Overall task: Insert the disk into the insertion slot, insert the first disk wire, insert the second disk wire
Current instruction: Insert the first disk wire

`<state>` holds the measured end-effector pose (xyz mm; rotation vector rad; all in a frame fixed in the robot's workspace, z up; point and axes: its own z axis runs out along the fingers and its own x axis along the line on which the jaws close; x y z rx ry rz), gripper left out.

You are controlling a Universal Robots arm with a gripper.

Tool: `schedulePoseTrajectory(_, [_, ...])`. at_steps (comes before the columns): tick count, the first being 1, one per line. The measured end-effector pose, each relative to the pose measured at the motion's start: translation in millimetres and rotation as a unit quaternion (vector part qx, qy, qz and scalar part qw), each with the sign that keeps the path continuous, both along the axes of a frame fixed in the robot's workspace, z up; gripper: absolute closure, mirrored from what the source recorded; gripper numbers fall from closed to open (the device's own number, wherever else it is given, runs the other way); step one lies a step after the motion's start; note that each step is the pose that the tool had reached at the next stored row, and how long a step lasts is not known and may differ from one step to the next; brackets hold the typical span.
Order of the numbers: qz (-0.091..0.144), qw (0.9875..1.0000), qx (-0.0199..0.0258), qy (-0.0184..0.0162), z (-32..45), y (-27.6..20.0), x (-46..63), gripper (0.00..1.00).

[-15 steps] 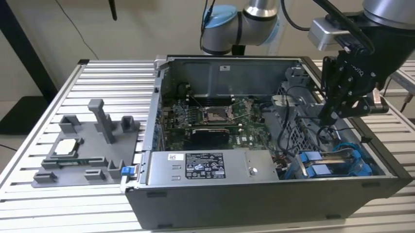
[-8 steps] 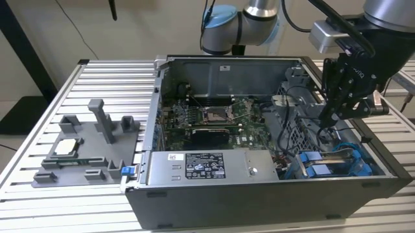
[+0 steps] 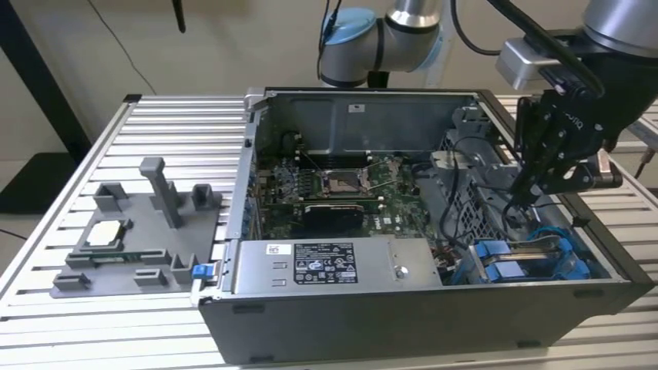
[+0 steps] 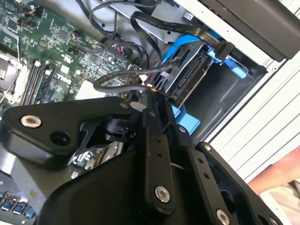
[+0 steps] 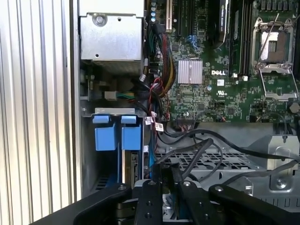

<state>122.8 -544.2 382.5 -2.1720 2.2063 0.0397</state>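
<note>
Black end effector (image 3: 522, 194), exterior view's right, clamps a thin black wire (image 4: 98, 85)!
Blue-framed silver-grey disk (image 4: 190, 77) sits just beside.

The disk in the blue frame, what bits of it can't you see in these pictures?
Second wrist view: the end effector covers the near end of the disk.
Exterior view: the disk is too small to tell how deep it sits in the insertion slot.
First wrist view: the end effector hides part of the slot.
</note>
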Motion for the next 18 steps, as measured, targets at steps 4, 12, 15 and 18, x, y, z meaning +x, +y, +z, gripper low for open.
schedulePoseTrajectory(4, [0.0,1.0,-0.0006,0.0021,-1.4,-1.9,3.7,1.0])
schedulePoseTrajectory(12, [0.0,1.0,-0.0013,0.005,-3.9,-5.9,8.7,1.0])
schedulePoseTrajectory(15, [0.0,1.0,-0.0015,0.005,-3.9,-5.9,8.8,1.0])
schedulePoseTrajectory(18, [0.0,1.0,-0.0014,0.005,-4.0,-6.1,8.8,1.0])
